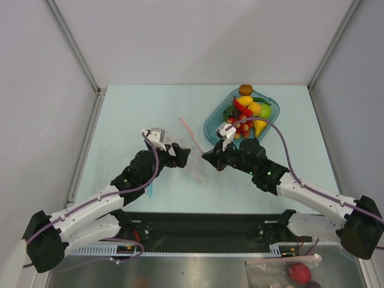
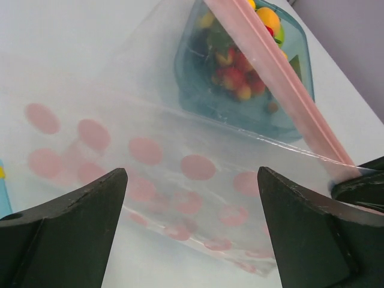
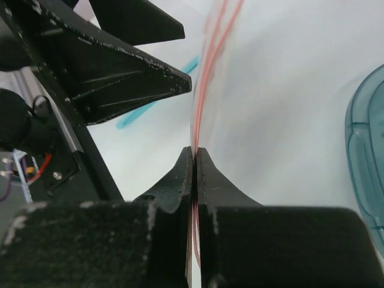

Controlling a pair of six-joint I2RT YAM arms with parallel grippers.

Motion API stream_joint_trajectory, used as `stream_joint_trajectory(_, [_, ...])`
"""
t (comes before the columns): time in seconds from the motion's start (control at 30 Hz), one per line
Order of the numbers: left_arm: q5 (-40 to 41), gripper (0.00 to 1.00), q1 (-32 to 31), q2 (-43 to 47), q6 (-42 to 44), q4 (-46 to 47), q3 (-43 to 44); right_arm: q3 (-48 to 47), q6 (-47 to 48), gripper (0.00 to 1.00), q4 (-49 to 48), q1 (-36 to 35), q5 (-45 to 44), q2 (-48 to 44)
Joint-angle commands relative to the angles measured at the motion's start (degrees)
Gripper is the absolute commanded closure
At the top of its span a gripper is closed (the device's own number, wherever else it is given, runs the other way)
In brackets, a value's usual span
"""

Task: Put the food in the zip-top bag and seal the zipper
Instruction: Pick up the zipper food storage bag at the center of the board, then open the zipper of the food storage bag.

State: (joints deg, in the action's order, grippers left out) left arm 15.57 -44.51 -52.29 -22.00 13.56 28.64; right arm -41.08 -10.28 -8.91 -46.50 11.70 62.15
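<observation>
The clear zip-top bag with pink dots hangs between my two grippers at the table's middle. Its pink zipper runs up from my right gripper; it also shows in the top view. My right gripper is shut on the zipper strip at the bag's mouth edge. My left gripper is open and empty, its fingers on either side of the bag's lower part. The food, red balls, lemon, green and orange pieces, lies in the teal tray and shows through the bag.
A light-blue stick lies on the table under the left arm and shows in the right wrist view. Another bag with a red ball lies at the near right, off the table. The teal tray's rim is just beyond my right gripper.
</observation>
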Motion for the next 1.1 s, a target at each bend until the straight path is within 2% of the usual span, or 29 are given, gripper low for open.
stream_joint_trajectory(0.0, [-2.2,0.04,0.5,2.8,-5.2,1.3,-0.9,0.1,6.6,1.00,-0.4,-3.4,-9.8,-1.6])
stream_joint_trajectory(0.23, [3.0,0.04,0.8,11.3,-7.3,2.0,-4.8,-0.3,8.5,1.00,0.2,-5.8,-14.9,-1.2])
stream_joint_trajectory(0.3, [4.3,0.00,1.0,13.9,-8.0,1.6,-5.6,-0.3,8.9,1.00,0.3,-6.4,-15.5,-1.2])
stream_joint_trajectory(0.4, [4.0,0.00,1.0,15.9,-9.3,2.3,-6.6,-0.4,10.0,1.00,0.3,-8.0,-18.5,-1.1])
stream_joint_trajectory(0.7, [2.7,0.00,1.0,11.1,-14.7,2.0,-3.8,-1.5,15.4,1.00,0.0,-14.8,-31.5,2.3])
stream_joint_trajectory(1.07, [3.5,0.00,1.0,9.8,-16.5,2.9,-3.9,-3.7,17.5,1.00,0.4,-18.3,-36.0,7.5])
